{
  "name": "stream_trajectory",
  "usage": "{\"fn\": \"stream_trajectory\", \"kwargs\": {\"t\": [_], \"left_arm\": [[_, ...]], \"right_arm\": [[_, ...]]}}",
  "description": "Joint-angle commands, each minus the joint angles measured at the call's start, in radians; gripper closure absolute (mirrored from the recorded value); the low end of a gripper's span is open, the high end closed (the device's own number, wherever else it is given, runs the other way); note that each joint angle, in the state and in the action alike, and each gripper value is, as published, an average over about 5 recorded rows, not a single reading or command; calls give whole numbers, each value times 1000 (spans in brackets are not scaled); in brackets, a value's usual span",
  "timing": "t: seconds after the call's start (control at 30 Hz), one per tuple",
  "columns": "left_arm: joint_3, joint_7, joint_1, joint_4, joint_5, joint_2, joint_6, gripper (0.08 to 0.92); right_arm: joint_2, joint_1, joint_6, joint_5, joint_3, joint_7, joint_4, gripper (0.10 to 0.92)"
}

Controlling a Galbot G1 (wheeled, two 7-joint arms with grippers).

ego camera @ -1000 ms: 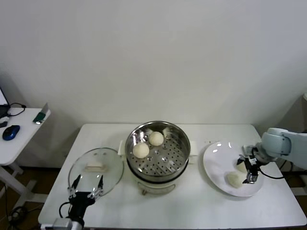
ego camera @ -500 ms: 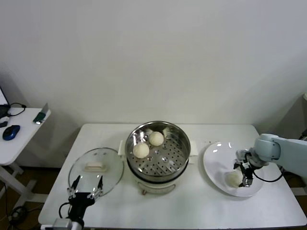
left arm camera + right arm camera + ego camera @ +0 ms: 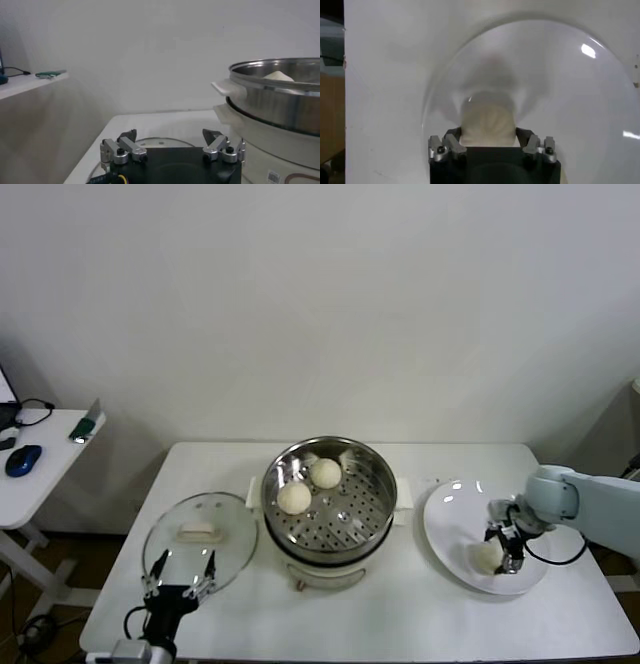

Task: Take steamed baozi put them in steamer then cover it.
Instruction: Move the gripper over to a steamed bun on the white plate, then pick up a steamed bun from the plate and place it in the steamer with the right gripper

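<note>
Head camera looks down on the steamer (image 3: 329, 494); left wrist views it level and close; right wrist, seemingly close, overlooks the plate (image 3: 570, 90).

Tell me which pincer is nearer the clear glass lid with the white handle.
Left. The left pincer hovers open at the near edge of the clear glass lid. The right pincer is across the table on the flat white plate, around a cream-white bun.

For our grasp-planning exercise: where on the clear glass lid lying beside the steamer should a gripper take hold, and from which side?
Grip the round clear glass lid by its white rectangular handle at the centre, coming straight down from above. The lid lies flat on the white table, its rim low and its dome smooth, so the raised handle is the only graspable part; fingers should close across its narrow width.
</note>
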Motion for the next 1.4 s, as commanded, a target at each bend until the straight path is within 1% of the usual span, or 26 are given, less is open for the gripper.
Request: {"fn": "stream_trajectory", "kwargs": {"t": [0.03, 0.17, 0.3, 0.53, 0.7, 0.87, 1.07, 1.2, 1.4], "left_arm": [[0, 0, 1, -1, 0, -1, 1, 177], [3, 0, 1, -1, 2, -4, 1, 177], [4, -1, 3, -5, 5, -5, 4, 177], [5, -3, 13, -10, 10, -4, 3, 177], [8, -4, 19, -14, 13, -3, 3, 177], [13, -3, 18, -19, 21, -6, 4, 177], [10, -4, 20, -23, 19, -7, 2, 177], [6, -5, 18, -26, 17, -10, 2, 177], [-1, -5, 14, -27, 14, -15, 4, 177]], "right_arm": [[11, 64, 48, -71, -30, -34, 1, 296], [41, 187, 125, -104, -101, -75, 17, 296], [88, 342, 236, -111, -158, -139, 48, 296], [253, 646, 463, -116, -181, -237, 58, 296], [359, 754, 530, -91, -94, -244, 152, 296], [452, 735, 570, -79, 15, -225, 282, 296], [549, 638, 574, -163, 34, -195, 389, 302], [618, 554, 571, -228, 20, -183, 394, 304], [686, 448, 558, -300, 2, -178, 338, 304]]}}
